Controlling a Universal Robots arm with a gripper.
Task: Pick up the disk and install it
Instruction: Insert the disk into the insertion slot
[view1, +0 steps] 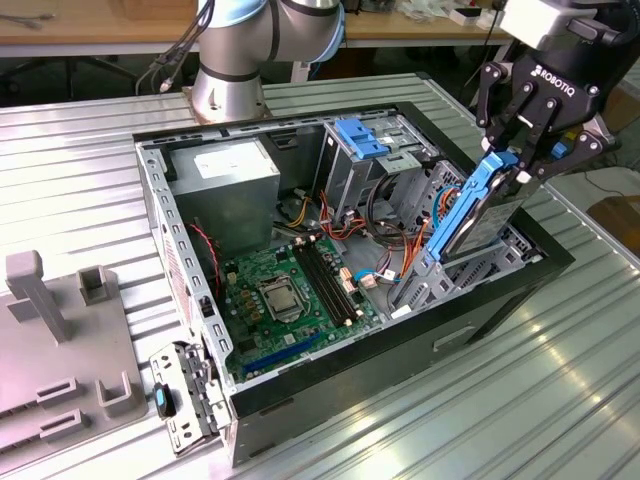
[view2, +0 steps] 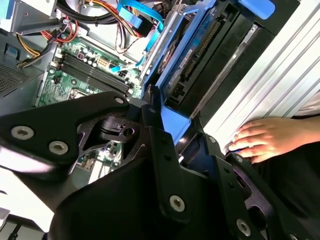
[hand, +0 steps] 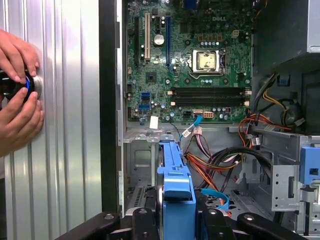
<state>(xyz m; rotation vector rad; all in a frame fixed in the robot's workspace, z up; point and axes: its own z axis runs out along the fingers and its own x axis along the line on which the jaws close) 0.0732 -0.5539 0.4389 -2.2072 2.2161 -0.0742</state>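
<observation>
An open computer case (view1: 480, 320) lies on its side on a ribbed metal table (view1: 560, 420). In the near part of the case sits the green motherboard (view1: 290, 290). Toward the exterior view's right end of the case, the disk (view1: 470, 215) stands steeply tilted. Its lower end is down in a drive bay and its upper end rises above the case rim. The gripper (view1: 513, 160) is clamped shut on that upper end, gripping the blue frame. Beyond the case stands the arm's base (view1: 230, 90). In the first wrist view, a person's hands (hand: 20, 117) rest on a dark round object beside the case.
</observation>
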